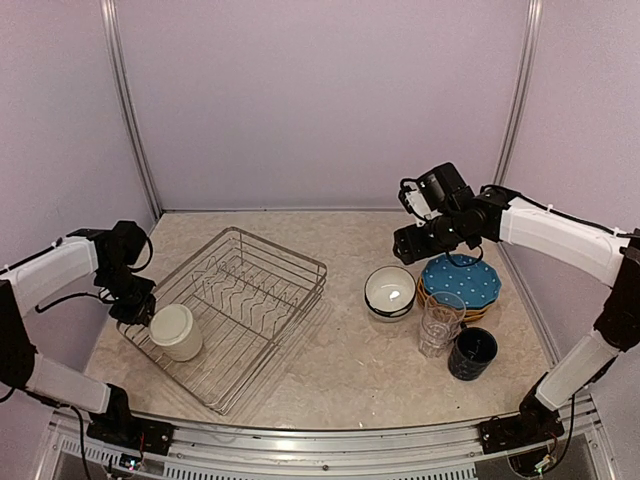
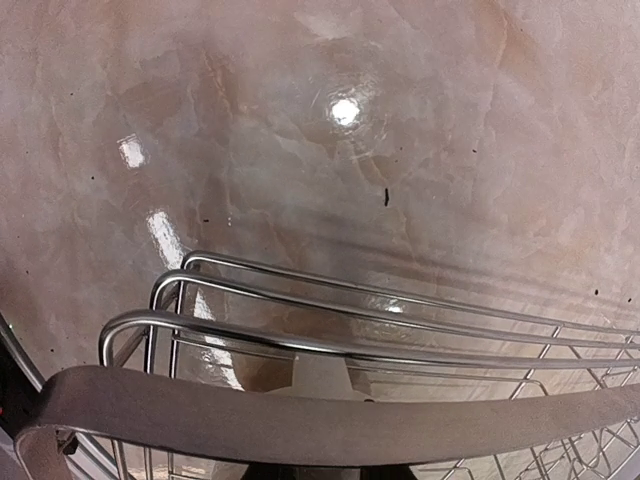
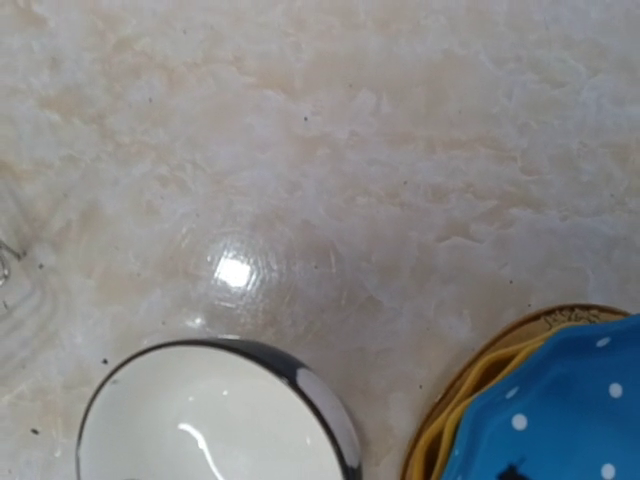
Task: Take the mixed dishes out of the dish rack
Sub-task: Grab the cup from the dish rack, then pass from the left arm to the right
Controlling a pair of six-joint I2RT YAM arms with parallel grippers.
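Observation:
The dish rack [image 1: 283, 247], a silver wire basket, stands left of centre on the table; its corner wires [image 2: 400, 300] fill the left wrist view. A cream mug [image 1: 177, 332] sits in its near left corner. My left gripper [image 1: 140, 306] is at the mug's left edge, shut on its rim [image 2: 300, 415]; the rack's flat top rail crosses the bottom of the left wrist view. My right gripper [image 1: 411, 241] hangs open and holds nothing, above and behind a dark-rimmed white bowl [image 1: 390, 291] [image 3: 210, 430]. Its fingers barely show in the right wrist view.
On the table right of the rack lie a blue white-dotted plate [image 1: 461, 280] [image 3: 560, 410] on yellow plates [image 3: 470, 395], stacked clear glasses [image 1: 440, 322] and a navy mug [image 1: 472, 353]. Pale walls close in the back and sides.

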